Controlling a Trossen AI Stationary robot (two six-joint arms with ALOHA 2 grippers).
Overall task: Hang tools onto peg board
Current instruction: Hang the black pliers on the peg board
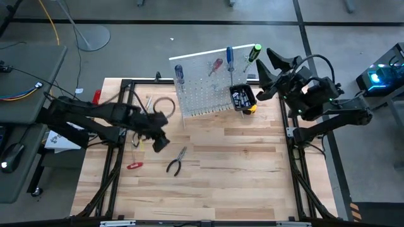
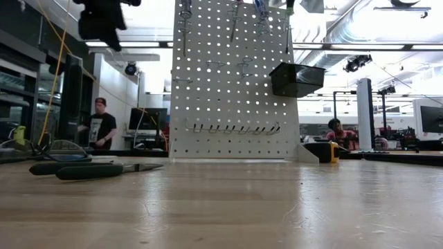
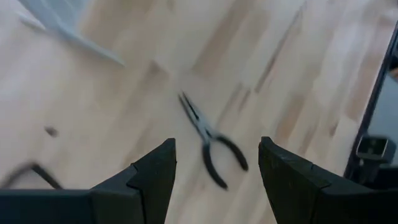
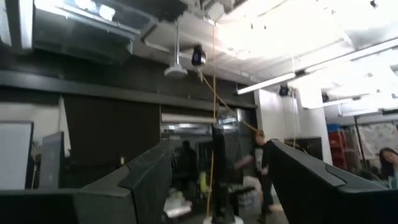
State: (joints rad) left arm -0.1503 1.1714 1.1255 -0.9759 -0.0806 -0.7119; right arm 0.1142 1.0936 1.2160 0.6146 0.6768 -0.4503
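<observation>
High view: my left end effector (image 1: 159, 140) hangs over the wooden surface (image 1: 240, 170), on the near-left side of the peg board (image 1: 208, 85), its fingers spread apart with nothing between them. Through my left wrist view, those two dark fingers (image 3: 149, 180) frame the dark-handled pliers (image 3: 211, 146), which lie flat on the wood below and apart from them. In the high view the same pliers (image 1: 176, 161) sit just in front of the peg board's left end, a little nearer than my left end effector. A red T-handled tool lies to the left of the pliers, further from the peg board.

The peg board stands upright at the far middle of the surface. Along its top edge hang a blue-handled screwdriver (image 1: 179, 74), a red-handled one (image 1: 216, 65), a second blue one (image 1: 230, 58) and a green-black one (image 1: 253, 53). A small black bin (image 1: 242, 97) is fixed to the board's right side, and a yellow tape measure (image 1: 251, 108) sits on the surface touching or just beside the board's right foot. From the low view the board (image 2: 235, 83) rises tall, with the bin (image 2: 296, 78) on its face and a row of hooks (image 2: 235, 128) lower down.

My right end effector (image 1: 270, 63) is raised off the right end of the peg board, its fingers open and empty, facing out into the room in my right wrist view.
</observation>
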